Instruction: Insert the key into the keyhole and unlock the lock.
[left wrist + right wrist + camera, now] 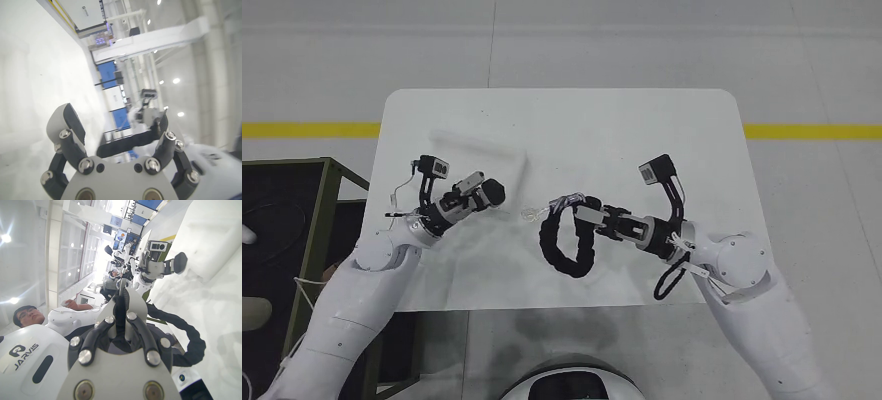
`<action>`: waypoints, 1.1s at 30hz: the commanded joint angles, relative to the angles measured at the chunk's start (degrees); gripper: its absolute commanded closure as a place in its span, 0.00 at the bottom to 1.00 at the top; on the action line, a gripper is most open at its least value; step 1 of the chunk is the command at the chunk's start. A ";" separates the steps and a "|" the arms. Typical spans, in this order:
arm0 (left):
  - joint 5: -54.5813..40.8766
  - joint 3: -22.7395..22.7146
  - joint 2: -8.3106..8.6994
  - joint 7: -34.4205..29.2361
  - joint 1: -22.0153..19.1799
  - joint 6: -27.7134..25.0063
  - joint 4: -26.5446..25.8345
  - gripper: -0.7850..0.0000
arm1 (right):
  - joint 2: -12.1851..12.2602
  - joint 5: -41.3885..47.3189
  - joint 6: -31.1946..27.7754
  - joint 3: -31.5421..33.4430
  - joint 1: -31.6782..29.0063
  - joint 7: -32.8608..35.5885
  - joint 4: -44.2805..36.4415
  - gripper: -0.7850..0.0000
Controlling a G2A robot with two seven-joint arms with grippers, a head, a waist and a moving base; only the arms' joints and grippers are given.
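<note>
Judging from how things lie, the task is taken to be past its early stage. The black fabric-sleeved cable lock point(560, 250) is held off the table in a loop, in front of the robot and between the arms. It is pinched near one end by the right gripper point(121, 298), whose jaws are pressed onto the sleeve. The left gripper point(117, 121) is held just beside it with jaws spread and nothing between them. A small silver metal piece point(122, 285) juts out past the right fingertips; it is the lock's head, with the key sticking out of it. Insertion is judged done; whether the key has been turned cannot be told.

A bright hall with ceiling lights and blue panels is seen behind. The pale grey floor point(642, 40) is crossed by a yellow line point(312, 129). A white rounded-corner table point(662, 130) serves as the work surface, and a dark olive-framed rack point(282, 220) stands beside it on the left.
</note>
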 commanded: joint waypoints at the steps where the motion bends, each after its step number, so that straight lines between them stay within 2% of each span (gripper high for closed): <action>1: -12.04 -0.18 -0.14 -5.33 0.33 2.01 -0.62 0.00 | -0.07 -0.10 0.03 -0.27 0.20 -0.03 0.16 1.00; 4: -10.94 -0.38 -0.39 -9.10 0.88 1.08 -2.15 0.00 | -0.20 -0.46 0.17 -0.86 0.62 -0.11 0.45 1.00; 12: -8.35 1.75 -1.58 -14.23 2.71 -2.17 -4.71 0.00 | -0.58 -0.23 -0.06 -2.41 1.68 -0.39 1.40 1.00; 16: -9.07 2.01 -2.04 -17.10 2.68 -2.18 -5.00 0.13 | -0.66 -0.20 0.09 -2.64 1.86 -0.38 1.64 1.00; 17: -8.98 1.89 -2.13 -17.38 2.67 -2.36 -4.91 0.13 | -0.67 -0.23 0.15 -2.66 1.83 -0.40 1.65 1.00; 18: -8.88 1.89 -2.23 -17.82 2.66 -2.37 -5.01 0.16 | -0.68 -0.20 0.19 -2.65 1.77 -0.41 1.61 1.00; 20: -8.56 1.84 -2.43 -18.17 2.63 -2.40 -4.96 0.31 | -0.68 -0.19 0.23 -2.65 1.60 -0.33 1.59 1.00; 21: -8.45 1.87 -2.54 -18.15 2.65 -2.49 -4.97 0.34 | -0.68 -0.22 0.20 -2.67 1.53 -0.29 1.58 1.00; 22: -8.15 1.94 -2.65 -18.11 2.64 -2.47 -4.93 0.47 | -0.69 -0.29 0.18 -2.75 1.46 -0.24 1.53 1.00; 23: -7.60 2.01 -2.75 -18.25 2.57 -2.51 -5.00 0.52 | -0.70 -0.30 0.29 -2.81 1.42 -0.20 1.52 1.00; 25: -7.21 2.12 -2.96 -18.25 2.62 -2.51 -5.16 0.55 | -0.71 -0.44 0.46 -2.92 1.43 -0.13 1.43 1.00; 28: -6.60 2.19 -3.23 -18.43 2.73 -2.38 -5.37 0.71 | -0.72 -0.91 0.67 -3.10 1.49 0.13 1.41 1.00; 29: -6.42 2.17 -3.31 -18.41 2.77 -2.27 -5.36 0.81 | -0.72 -1.15 0.73 -3.14 1.51 0.14 1.37 1.00; 30: -6.21 2.13 -3.39 -18.34 2.78 -2.22 -5.40 1.00 | -0.72 -1.36 0.77 -3.18 1.51 0.09 1.33 1.00; 33: -5.48 1.91 -3.61 -18.08 2.90 -2.31 -5.44 1.00 | -0.73 -2.07 0.91 -3.37 1.46 0.03 1.01 1.00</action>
